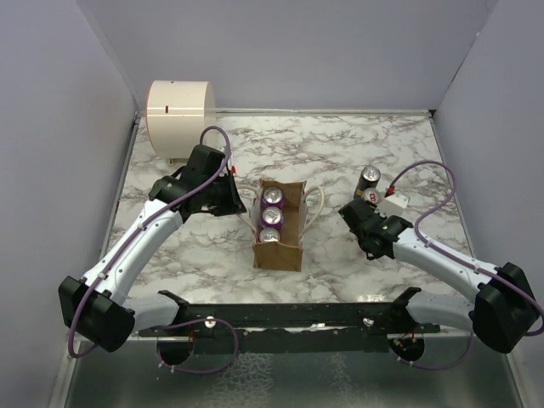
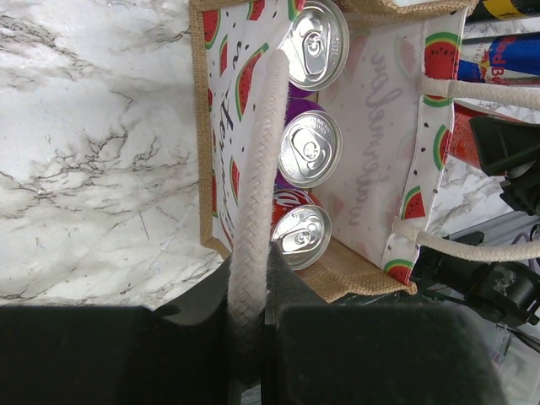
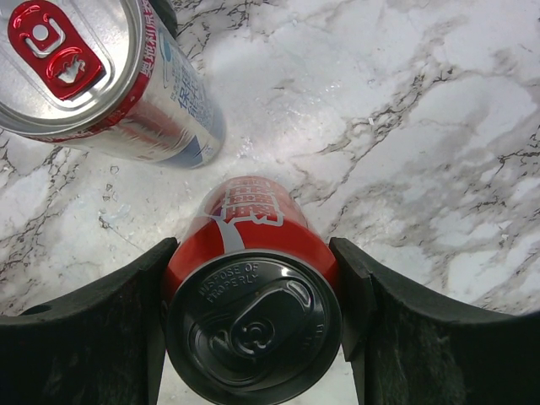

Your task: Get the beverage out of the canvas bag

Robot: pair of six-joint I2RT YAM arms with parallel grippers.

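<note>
The tan, boxy canvas bag [image 1: 278, 255] with watermelon-slice prints stands open-mouthed at the middle of the white-and-grey marbled worktop [image 1: 357, 144]. It holds three upright aluminium cans [image 1: 273, 216] in a single row running 12 to 6 o'clock, silver lids up. Two are purple-bodied, and the one nearest in the left wrist view is red. Their long axes are vertical, so I judge a lift would go straight up through the mouth. From the right pincer [image 3: 253, 249] the bag lies at about 9 o'clock, near but apart. That pincer is clamped on a smooth red drink can with a dark lid [image 3: 253, 325], which stands outside the bag on the marble, so one beverage is already out. At 12 o'clock from it in the top view stands a slim silver-and-blue can with a red tab [image 3: 110, 76]. The left pincer [image 2: 249, 295], at the bag's 10 o'clock side, is closed on the thick white braided rope handle [image 2: 257, 169], steadying the soft fabric. It is the nearer arm but occupied. A cream cylindrical container [image 1: 178, 115] stands at the far left corner, well apart.
</note>
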